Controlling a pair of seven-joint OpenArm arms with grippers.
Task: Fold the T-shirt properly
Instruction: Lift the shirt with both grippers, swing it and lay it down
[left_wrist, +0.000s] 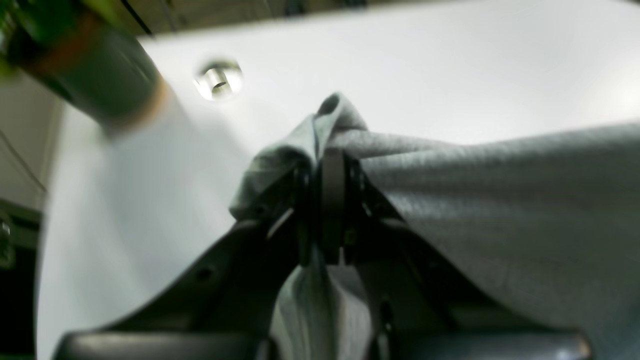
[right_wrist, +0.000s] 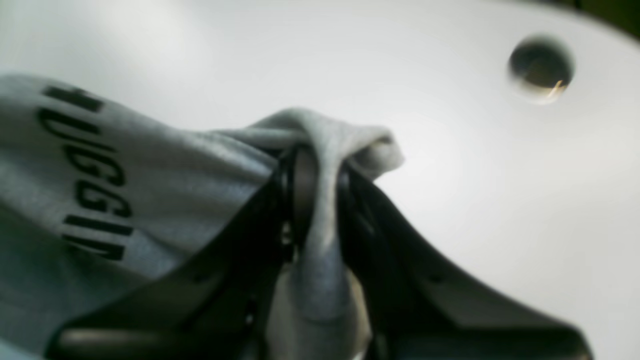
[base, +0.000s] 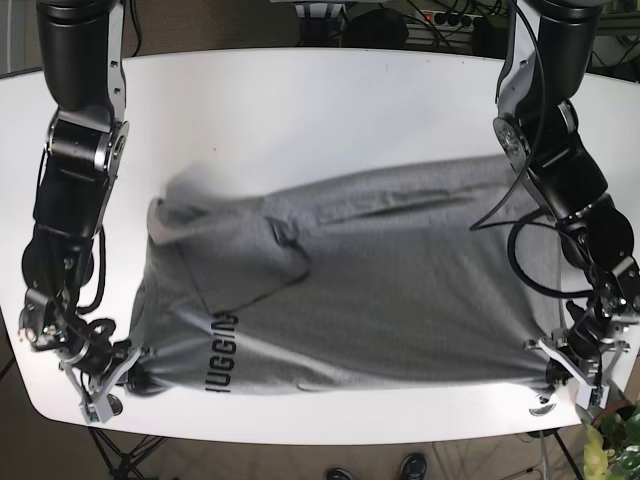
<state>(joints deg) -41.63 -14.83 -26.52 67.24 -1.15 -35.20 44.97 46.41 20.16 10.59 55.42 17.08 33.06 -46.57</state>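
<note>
A grey T-shirt (base: 370, 290) with black lettering (base: 222, 352) is stretched across the white table (base: 320, 110), lifted along its near edge. My left gripper (left_wrist: 327, 165) is shut on a bunched corner of the T-shirt (left_wrist: 500, 200) at the base view's near right (base: 548, 372). At the near left of the base view, my right gripper (right_wrist: 315, 170) is shut on the other corner of the T-shirt (right_wrist: 150, 180), seen there as the right gripper (base: 128, 378). A sleeve (base: 185, 205) at the far left looks blurred.
The table has round holes near its front corners (left_wrist: 218, 80) (right_wrist: 541, 66). Its near edge lies just in front of both grippers. Cables (base: 430, 18) run behind the far edge. A green plant (base: 615, 440) sits at the bottom right.
</note>
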